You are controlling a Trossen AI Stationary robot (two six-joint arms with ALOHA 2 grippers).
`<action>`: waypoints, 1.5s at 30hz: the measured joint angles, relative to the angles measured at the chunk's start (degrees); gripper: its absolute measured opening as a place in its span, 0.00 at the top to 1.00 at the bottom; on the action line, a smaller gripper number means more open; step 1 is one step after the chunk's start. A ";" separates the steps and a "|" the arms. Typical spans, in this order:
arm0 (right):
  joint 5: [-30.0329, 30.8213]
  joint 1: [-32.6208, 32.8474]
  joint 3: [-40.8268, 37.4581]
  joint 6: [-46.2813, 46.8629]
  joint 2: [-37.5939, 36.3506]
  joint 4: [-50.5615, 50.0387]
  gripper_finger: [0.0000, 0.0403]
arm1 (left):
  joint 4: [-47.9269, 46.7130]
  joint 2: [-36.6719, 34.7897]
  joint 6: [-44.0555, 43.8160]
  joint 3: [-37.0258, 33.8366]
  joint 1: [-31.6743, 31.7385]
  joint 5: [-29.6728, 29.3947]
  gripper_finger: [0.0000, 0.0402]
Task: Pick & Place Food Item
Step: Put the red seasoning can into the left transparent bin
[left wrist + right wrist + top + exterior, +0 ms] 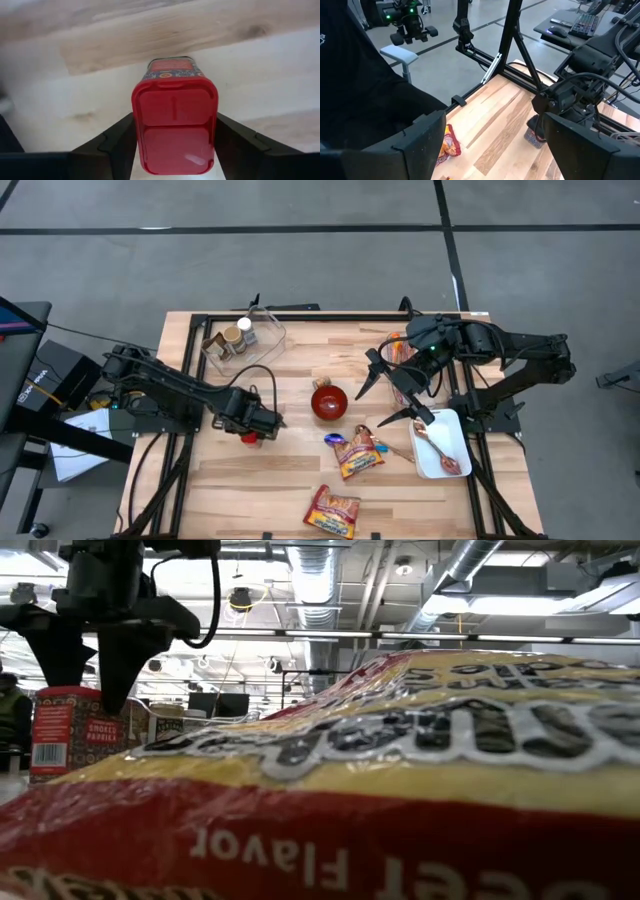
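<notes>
A small tin with a red lid (pixel 174 125) and a patterned label stands upright on the wooden table (pixel 300 480), left of centre. In the low view the tin (pixel 75 735) shows under my left gripper (pixel 252 428), which points straight down over it, fingers closed in on its sides. My right gripper (pixel 393 398) hangs open and empty high over the table's right part, to the right of the red bowl (pixel 329 402). My left gripper has the tin's top end between its two fingers, one finger (pixel 117 145) against each of two opposite side walls (pixel 136 125) just below the red lid. The fingers come from above, pointing down. The tin stands upright with its base on the table.
A clear box with jars (pixel 240 340) stands at the far left. A white tray with a spoon (pixel 443 445) lies at the right edge. Another snack packet (pixel 332 511) lies at the near edge and fills the low view (pixel 400 770).
</notes>
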 joint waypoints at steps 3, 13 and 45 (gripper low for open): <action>0.00 0.00 0.00 0.00 0.00 0.00 0.19 | 0.12 -0.12 6.79 0.00 0.00 -0.40 0.47; 0.02 -2.52 0.00 0.02 0.00 0.07 0.19 | -0.47 -8.43 30.85 4.33 2.41 -4.87 0.47; 0.13 -5.46 -0.02 8.93 0.00 0.90 0.19 | -25.44 8.72 91.09 36.51 48.31 -16.22 0.47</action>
